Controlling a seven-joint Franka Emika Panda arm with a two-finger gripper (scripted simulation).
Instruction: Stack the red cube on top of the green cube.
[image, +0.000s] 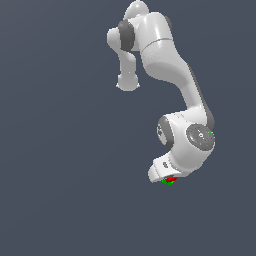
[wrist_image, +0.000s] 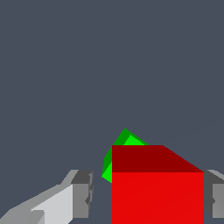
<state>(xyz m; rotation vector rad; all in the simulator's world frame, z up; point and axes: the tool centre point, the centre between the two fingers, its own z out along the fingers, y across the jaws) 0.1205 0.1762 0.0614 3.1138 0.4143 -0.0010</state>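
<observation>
In the exterior view, low and right of centre, I see my claw (image: 167, 179) poised over the red cube (image: 171, 178) and the green cube (image: 167, 182), which peek out beneath it. In the wrist view the red cube (wrist_image: 157, 192) fills the lower right between the fingers (wrist_image: 82, 192), with a gap showing at one pad, so I can't tell whether it's gripped; the green cube (wrist_image: 122, 146) sits just behind. I judge it a light, rigid, smooth block, best pinched on opposite flat faces.

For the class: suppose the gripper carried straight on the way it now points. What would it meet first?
Probably the green cube. The gripper has the red cube between its jaws, with the green one just beyond it in the wrist view. Depth is unclear, so their contact cannot be judged.
</observation>
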